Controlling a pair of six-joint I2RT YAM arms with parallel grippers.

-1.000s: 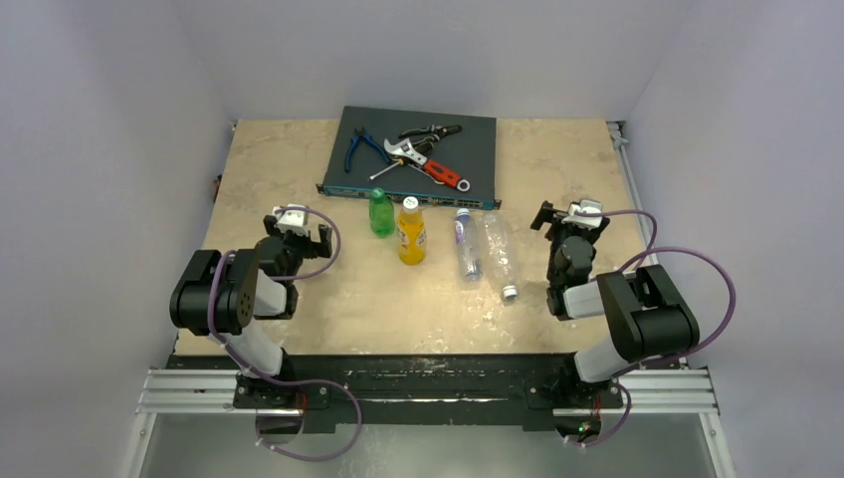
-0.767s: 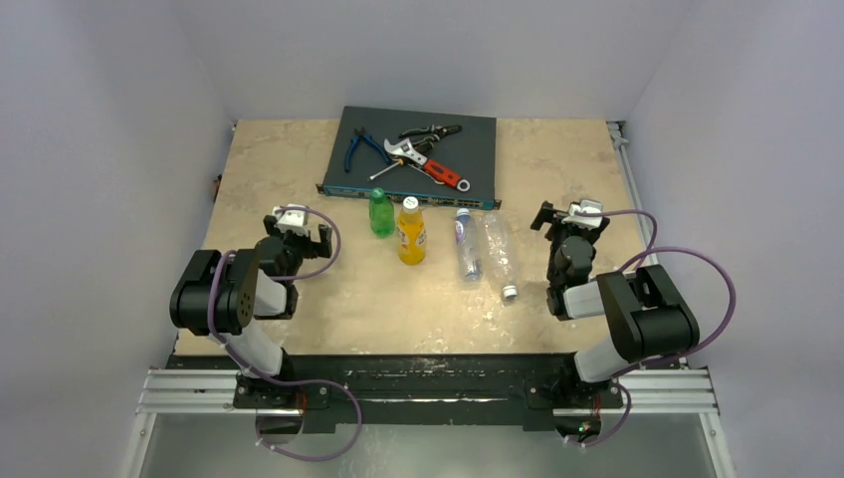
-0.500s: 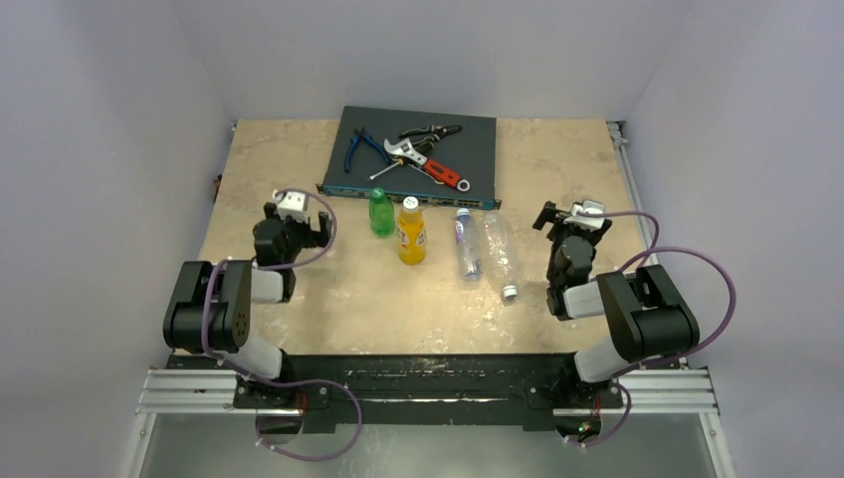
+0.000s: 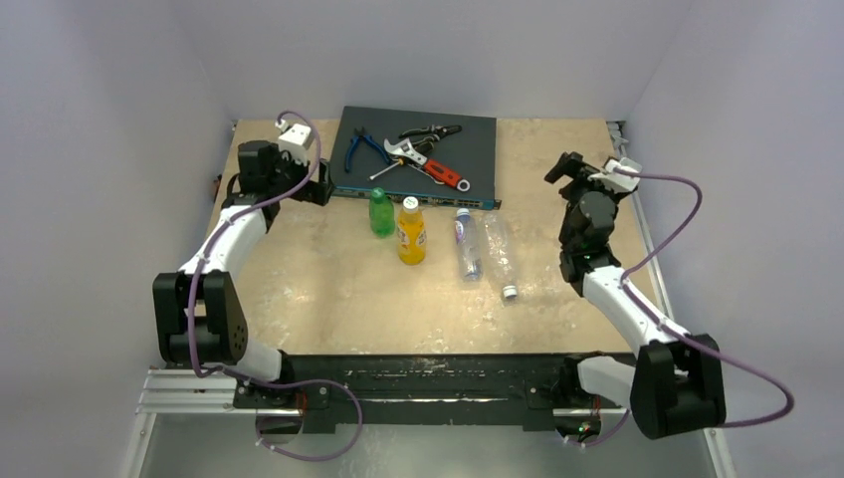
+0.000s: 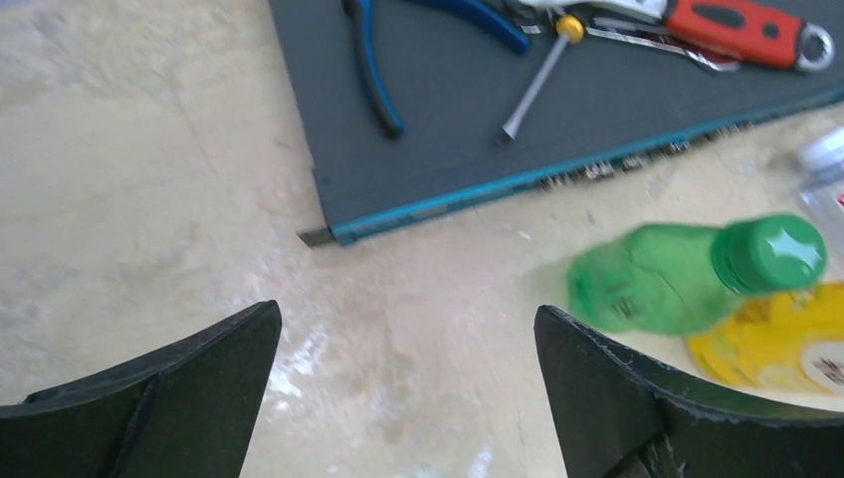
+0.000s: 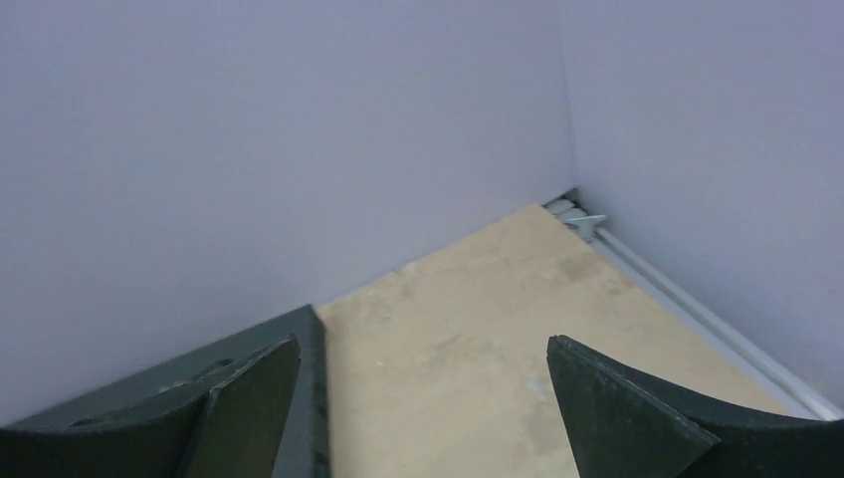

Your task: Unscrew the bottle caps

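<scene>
Both tools are spread wide and hold nothing. The left gripper (image 4: 316, 185) hangs over bare table (image 4: 299, 289) just off the near-left corner of the dark grey box (image 4: 468, 149). In the left wrist view its two dark fingers (image 5: 199, 378) frame that corner, touching neither it nor any bottle. The right gripper (image 4: 562, 167) is raised well to the right of the box, its jaws far apart on empty air and aimed at the far wall corner. All four bottles sit in a row before the box's near edge, caps on. The green bottle (image 4: 380, 214) stands closest to that edge, its dark green cap (image 4: 377, 192) in place. The orange-yellow bottle (image 4: 411, 239) stands just beside it, topped by a white cap (image 4: 409, 203). The clear blue-labelled bottle (image 4: 466, 247) lies with its neck toward the box. The larger clear bottle (image 4: 498, 249) lies alongside, its white cap (image 4: 510, 293) pointing away. Hand tools (image 4: 418, 154) rest on the box.
</scene>
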